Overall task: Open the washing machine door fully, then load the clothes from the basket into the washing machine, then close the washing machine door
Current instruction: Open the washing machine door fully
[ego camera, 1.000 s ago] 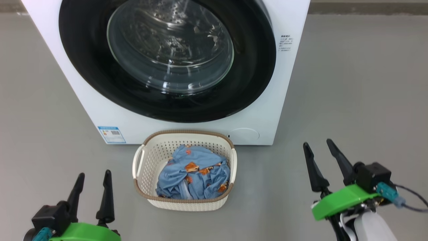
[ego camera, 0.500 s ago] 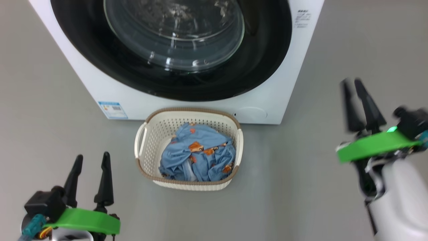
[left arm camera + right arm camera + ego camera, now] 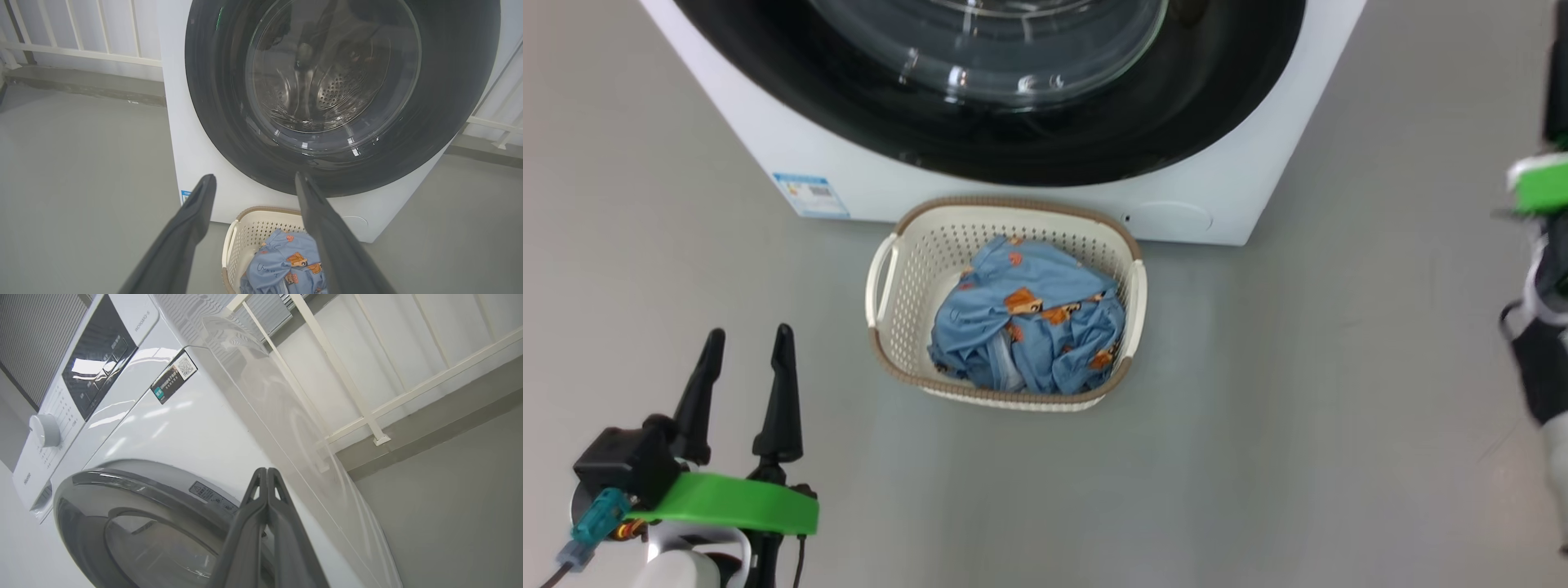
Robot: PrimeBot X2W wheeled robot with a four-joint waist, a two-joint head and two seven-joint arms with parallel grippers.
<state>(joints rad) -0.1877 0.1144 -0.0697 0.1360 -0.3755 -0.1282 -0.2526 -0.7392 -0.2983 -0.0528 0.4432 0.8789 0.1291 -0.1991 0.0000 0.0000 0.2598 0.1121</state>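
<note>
The washing machine door (image 3: 1094,147) is closed.
My right gripper (image 3: 267,470) is clenched empty up by that door; my left gripper (image 3: 750,335) is spread wide, well short of it.

Head cam: high up, pitched steeply down at the grey floor (image 3: 1339,408) before the washing machine (image 3: 1241,196). The frame crops the washing machine door (image 3: 1094,139) to its lower arc. The basket (image 3: 1013,208) sits near centre, at middle distance.

Left wrist cam: low, set back from the basket, facing the machine front along the left gripper (image 3: 255,176). It takes in nearly the whole door. Shared with head cam: door's lower rim, basket, blue label (image 3: 185,196).

Right wrist cam: close to the machine's front, rolled over, looking up along the right gripper (image 3: 266,470) to the control panel (image 3: 98,359) and railing (image 3: 351,388). It shares the door rim with the other two.
</note>
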